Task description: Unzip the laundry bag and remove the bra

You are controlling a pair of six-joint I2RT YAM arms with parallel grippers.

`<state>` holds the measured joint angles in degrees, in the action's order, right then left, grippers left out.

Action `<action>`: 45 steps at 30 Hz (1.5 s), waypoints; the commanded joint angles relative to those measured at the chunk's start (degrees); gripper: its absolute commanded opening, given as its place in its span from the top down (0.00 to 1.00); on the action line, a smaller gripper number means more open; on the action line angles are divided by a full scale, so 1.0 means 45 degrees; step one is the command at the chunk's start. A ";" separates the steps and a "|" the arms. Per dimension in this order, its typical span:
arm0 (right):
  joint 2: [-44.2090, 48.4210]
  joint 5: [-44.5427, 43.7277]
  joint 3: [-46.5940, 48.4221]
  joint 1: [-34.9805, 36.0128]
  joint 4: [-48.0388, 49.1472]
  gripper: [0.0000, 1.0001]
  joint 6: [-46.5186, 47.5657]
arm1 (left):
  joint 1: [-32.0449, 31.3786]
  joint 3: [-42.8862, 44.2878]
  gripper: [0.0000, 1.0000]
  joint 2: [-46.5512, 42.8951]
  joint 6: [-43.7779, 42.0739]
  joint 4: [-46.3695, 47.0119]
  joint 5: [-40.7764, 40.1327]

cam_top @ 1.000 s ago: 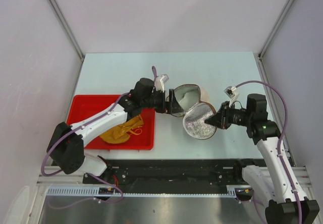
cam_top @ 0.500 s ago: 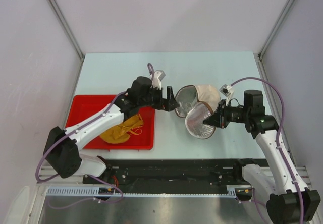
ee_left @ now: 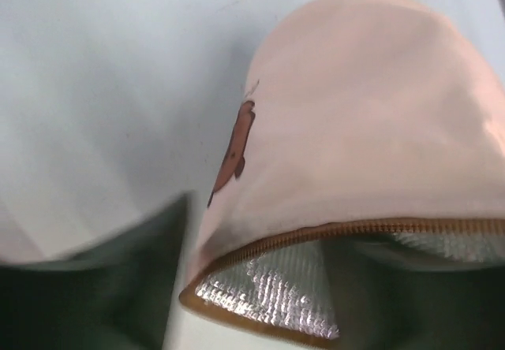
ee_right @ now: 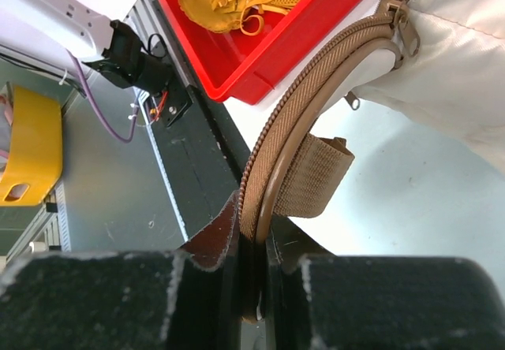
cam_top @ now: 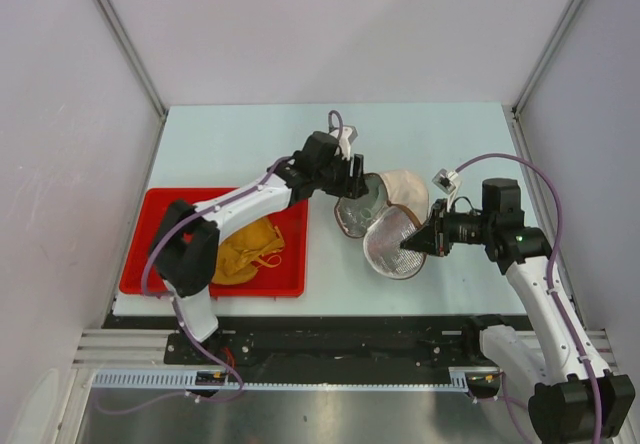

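Pale blue-white matte tabletop [cam_top: 240, 144] was boxed in by plain off-white wall panels [cam_top: 330, 24] on the left, back and right. Silver aluminium posts [cam_top: 120, 36] stood at the back corners. A black metal base strip [cam_top: 340, 336] ran along the near table edge, with a white slotted cable duct [cam_top: 300, 380] just in front and a grey sheet-metal floor [cam_top: 330, 419] nearest. Light was even and diffuse, shadows soft.

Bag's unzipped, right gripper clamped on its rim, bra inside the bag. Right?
Yes. The bra lies inside the laundry bag, not in the red tray; the top external view shows it. The bag is unzipped, with the right gripper clamped on its rim.
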<state>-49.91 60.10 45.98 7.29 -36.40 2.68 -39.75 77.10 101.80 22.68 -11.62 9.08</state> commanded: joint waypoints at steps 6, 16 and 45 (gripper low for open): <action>0.0096 -0.0774 0.0682 -0.0311 0.0256 1.00 -0.0262 | -0.0035 0.0271 1.00 -0.0744 -0.0020 -0.0269 -0.0999; -0.0532 -0.8917 0.1834 0.0117 0.1896 0.20 -0.1668 | -0.0249 -0.1722 1.00 -0.3032 0.1288 -0.0467 -0.1941; -0.2478 -2.0207 0.0760 0.8947 0.3499 0.04 -1.0262 | -0.0367 -0.0395 1.00 -0.1899 0.2343 -0.1286 -0.0711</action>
<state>-57.17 -20.47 49.15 47.35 -24.69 -38.89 -41.12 72.90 93.01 32.10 -17.61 3.70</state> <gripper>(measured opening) 0.953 0.017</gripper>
